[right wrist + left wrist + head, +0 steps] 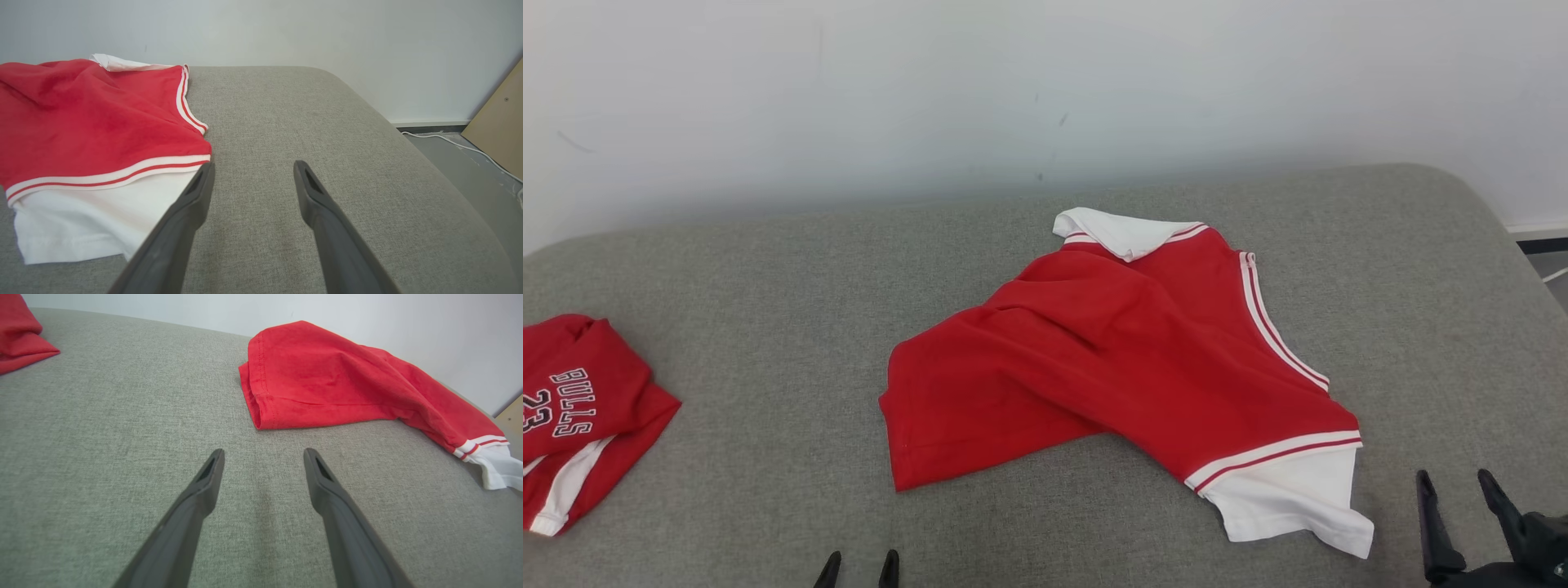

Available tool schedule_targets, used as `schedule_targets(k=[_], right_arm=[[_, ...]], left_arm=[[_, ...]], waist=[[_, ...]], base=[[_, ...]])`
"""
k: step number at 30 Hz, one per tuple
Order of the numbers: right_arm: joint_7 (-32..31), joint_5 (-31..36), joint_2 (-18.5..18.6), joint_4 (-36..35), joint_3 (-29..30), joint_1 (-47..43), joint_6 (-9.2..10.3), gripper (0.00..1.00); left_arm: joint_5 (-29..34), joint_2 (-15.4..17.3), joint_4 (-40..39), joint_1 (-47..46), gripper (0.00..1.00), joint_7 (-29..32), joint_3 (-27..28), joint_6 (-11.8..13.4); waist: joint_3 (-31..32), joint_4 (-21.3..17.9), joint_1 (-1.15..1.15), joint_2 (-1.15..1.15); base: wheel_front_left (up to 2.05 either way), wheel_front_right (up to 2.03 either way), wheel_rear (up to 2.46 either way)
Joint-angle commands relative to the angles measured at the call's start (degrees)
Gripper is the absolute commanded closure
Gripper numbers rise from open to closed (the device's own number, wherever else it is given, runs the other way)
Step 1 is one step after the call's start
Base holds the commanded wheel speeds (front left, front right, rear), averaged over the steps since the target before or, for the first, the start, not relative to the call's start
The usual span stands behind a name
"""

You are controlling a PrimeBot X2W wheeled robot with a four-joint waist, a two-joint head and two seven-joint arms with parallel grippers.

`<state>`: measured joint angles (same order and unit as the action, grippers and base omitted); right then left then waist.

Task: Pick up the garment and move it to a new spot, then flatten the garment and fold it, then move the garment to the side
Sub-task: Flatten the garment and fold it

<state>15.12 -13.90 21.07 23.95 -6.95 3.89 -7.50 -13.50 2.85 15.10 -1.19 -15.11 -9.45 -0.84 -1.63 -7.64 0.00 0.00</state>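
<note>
Two garments lie on the grey woven-fabric padded surface (768, 327). No. 1, the task's one, is a red cotton garment (1127, 359) w/ white sleeves and red-white striped trim. It lies approx. in the middle of the surface, a bit to the right, crumpled w/ several folds, not flat. One white sleeve points to the near right edge. The other white part is at the far side, toward the white wall (931, 98). No. 2 is a red jersey (580, 408) w/ the print "BULLS 23", bunched at the far left and well apart from the garment.

There are two hands, each w/ two long dark fingers. The left hand (859, 558) is at the bottom edge of head view, near the garment's red hem but apart from it. In left wrist view the left hand (263, 453) has its fingers wide apart over bare fabric, w/ nothing between them. The right hand (1454, 478) is at the lower right, just beside the near white sleeve. In right wrist view the right hand (253, 165) also has its fingers apart, w/ nothing held. One of its fingers (179, 220) crosses in front of the white sleeve; touching or not, I cannot tell.

Beyond the surface's right edge are one white cable (461, 148) on the grey floor (470, 183) and one tan board (498, 130) by the wall.
</note>
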Motion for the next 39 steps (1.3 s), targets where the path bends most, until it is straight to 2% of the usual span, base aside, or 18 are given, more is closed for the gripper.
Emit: schedule_targets(k=[1, 5, 13, 23, 33, 39], right_arm=[[0.03, 0.73, -1.22, -0.57, 0.27, -0.08, 0.01, 0.0], [0.03, 3.13, -3.88, -3.54, 0.45, 1.61, 0.01, 0.0], [0.03, 3.6, -7.46, -4.84, -4.21, 4.58, 0.02, 0.0], [0.03, 2.1, -6.75, -4.76, -6.22, 7.16, 0.01, 0.0], [0.03, 1.81, -7.22, -5.19, -6.61, 8.58, 0.01, 0.0], [0.03, 1.86, -7.66, -5.33, -6.31, 8.8, 0.01, 0.0]], left_arm=[[0.73, 0.09, -0.08, -0.1, 0.0, -0.07, 0.47, 0.34], [1.09, 0.08, -0.24, -1.29, 0.0, -0.07, 0.88, 0.5], [0.7, 0.09, 1.62, -5.71, 0.0, -0.07, 0.05, -0.47], [-2.67, 0.07, 10.11, -15.97, 0.0, -0.07, -1.54, -3.66], [-7.33, 0.09, 19.25, -22.48, 0.0, -0.07, -3.14, -6.0], [-7.78, 0.09, 19.76, -24.42, 0.0, -0.07, -3.28, -6.55]], waist=[[0.21, -0.31, 0.0, 0.0], [0.18, -0.41, 0.0, 0.0], [-1.13, 0.57, 0.0, 0.0], [-5.6, -0.22, 0.0, 0.0], [-8.47, -1.86, 0.0, 0.0], [-9.44, -1.84, 0.0, 0.0]], base=[[0.0, 0.0, 0.0], [0.0, 0.0, 0.0], [0.0, 0.0, 0.0], [0.0, 0.0, 0.0], [0.0, 0.0, 0.0], [0.0, 0.0, 0.0]])
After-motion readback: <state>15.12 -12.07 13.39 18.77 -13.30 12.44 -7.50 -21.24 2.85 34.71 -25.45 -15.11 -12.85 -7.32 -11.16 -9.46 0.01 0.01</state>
